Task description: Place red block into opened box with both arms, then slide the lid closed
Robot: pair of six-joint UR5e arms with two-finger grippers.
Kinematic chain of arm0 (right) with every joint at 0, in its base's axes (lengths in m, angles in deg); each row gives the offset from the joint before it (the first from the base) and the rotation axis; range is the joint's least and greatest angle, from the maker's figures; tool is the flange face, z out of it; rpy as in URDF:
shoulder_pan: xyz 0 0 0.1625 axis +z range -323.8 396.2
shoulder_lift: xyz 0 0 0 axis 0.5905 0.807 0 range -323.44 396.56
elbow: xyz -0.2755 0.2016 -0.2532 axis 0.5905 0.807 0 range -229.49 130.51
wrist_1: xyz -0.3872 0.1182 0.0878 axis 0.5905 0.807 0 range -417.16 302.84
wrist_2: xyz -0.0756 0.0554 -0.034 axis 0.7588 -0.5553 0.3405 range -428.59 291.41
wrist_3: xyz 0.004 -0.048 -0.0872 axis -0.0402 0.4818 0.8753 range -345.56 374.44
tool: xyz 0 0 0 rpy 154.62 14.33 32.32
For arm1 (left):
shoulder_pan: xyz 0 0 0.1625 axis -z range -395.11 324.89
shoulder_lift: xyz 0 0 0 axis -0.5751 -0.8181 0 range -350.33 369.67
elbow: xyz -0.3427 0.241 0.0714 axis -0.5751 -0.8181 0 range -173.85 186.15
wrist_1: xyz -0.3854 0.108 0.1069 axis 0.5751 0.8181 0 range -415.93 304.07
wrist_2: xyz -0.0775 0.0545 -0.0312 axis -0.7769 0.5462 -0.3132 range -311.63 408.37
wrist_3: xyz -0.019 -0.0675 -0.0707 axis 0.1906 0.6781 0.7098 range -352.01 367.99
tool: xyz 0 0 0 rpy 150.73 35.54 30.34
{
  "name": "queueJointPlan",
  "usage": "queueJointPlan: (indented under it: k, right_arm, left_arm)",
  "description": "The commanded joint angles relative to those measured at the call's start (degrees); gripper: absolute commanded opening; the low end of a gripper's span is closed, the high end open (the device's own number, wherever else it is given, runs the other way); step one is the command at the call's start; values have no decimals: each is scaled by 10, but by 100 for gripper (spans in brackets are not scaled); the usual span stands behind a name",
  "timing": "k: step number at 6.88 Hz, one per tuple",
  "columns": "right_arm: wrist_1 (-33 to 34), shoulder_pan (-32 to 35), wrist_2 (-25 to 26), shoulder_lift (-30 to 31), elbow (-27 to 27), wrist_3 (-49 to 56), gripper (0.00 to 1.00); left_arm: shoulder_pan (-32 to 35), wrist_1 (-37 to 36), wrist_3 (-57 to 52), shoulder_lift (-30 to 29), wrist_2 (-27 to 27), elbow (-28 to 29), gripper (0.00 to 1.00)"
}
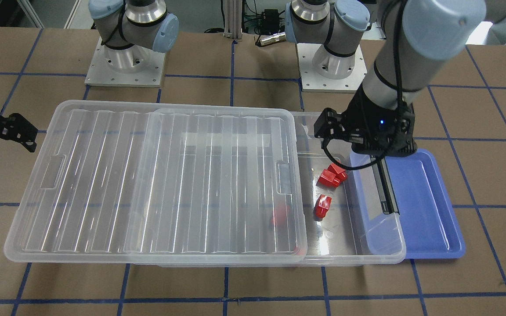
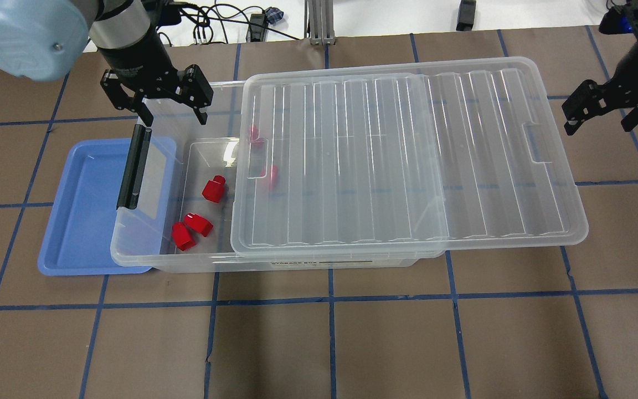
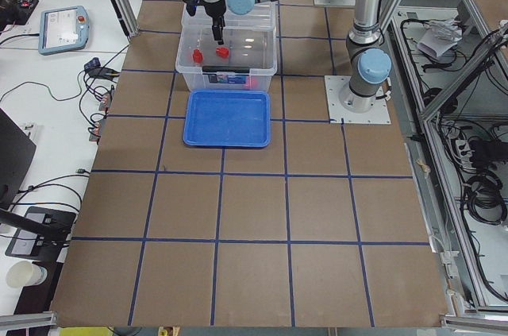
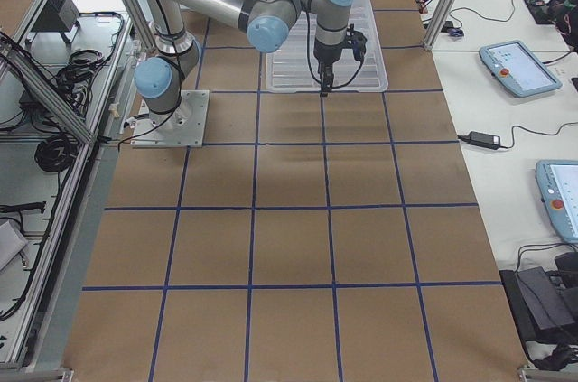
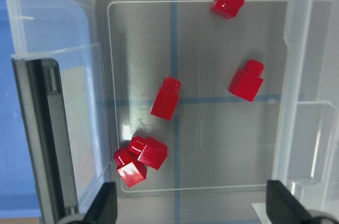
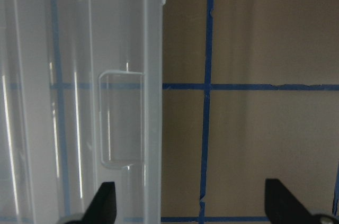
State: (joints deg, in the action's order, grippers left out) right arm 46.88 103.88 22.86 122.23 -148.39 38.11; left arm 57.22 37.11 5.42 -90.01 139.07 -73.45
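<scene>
The clear box (image 2: 297, 261) lies across the table with its black handle (image 2: 133, 166) at the left end. The ribbed clear lid (image 2: 407, 155) covers most of it, leaving the left end uncovered and overhanging at the right. Several red blocks lie on the box floor; one red block (image 2: 214, 188) and a pair (image 5: 143, 158) sit in the uncovered part, others (image 1: 280, 215) under the lid. My left gripper (image 2: 174, 117) hangs open and empty above the uncovered end. My right gripper (image 2: 598, 127) is open, just beyond the lid's notched right end (image 6: 122, 118).
A blue tray (image 2: 75, 221) lies beside the box's handle end and sticks out to the left. Brown table (image 2: 330, 343) with blue tape lines surrounds the box. The arm bases (image 1: 123, 66) stand at the robot's side of the table.
</scene>
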Motion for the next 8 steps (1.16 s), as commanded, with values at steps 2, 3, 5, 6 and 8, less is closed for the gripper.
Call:
queueJointPlan:
  k: [2, 3, 5, 6, 8]
  right_arm:
    - [102, -19, 21, -6, -74, 71, 100]
    - [124, -19, 22, -5, -89, 69, 100]
    - [118, -12, 15, -1, -83, 62, 100]
    - [118, 2, 1, 1, -84, 51, 100]
    - [118, 41, 0, 3, -87, 4, 100]
  left_arm:
    - [7, 18, -7, 51, 32, 11, 100]
    - [-11, 18, -10, 52, -6, 10, 100]
    - [-16, 14, -50, 62, -50, -19, 100]
    - [-29, 1, -50, 65, -50, -25, 100]
    - [-36, 14, -49, 69, -10, -23, 100]
